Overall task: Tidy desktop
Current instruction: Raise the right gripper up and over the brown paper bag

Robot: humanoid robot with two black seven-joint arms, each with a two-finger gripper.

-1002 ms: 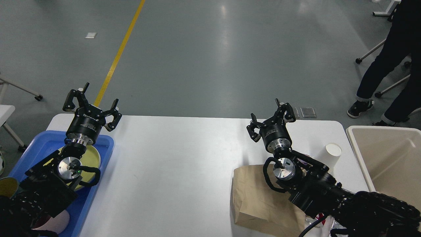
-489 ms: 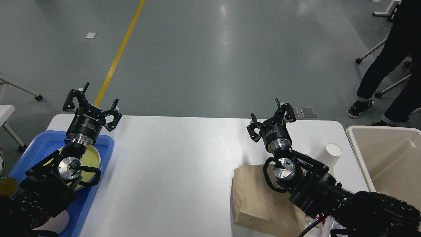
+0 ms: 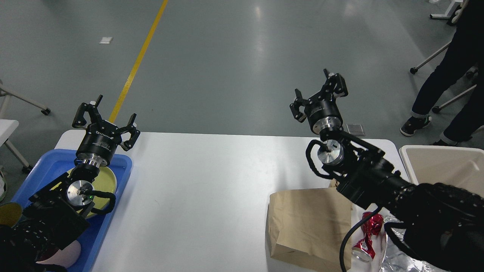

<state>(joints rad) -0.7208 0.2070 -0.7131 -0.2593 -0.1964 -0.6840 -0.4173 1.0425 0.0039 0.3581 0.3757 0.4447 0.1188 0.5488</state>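
The white desktop fills the lower half of the head view. My left gripper is open and empty above the desktop's far left corner, over the blue tray. My right gripper is open and empty, raised beyond the desktop's far edge on the right. A brown paper bag lies flat at the front right, below the right arm. A crushed red can lies just right of the bag, next to crinkled silver foil.
The blue tray holds a yellow-green plate; a pale bowl shows under my left arm. A beige bin stands off the desktop's right edge. A person's legs stand at the far right.
My right arm has lifted up and away, so its gripper now sits past the far edge. The red can now shows and the white paper cup is hidden. The left arm has not moved.
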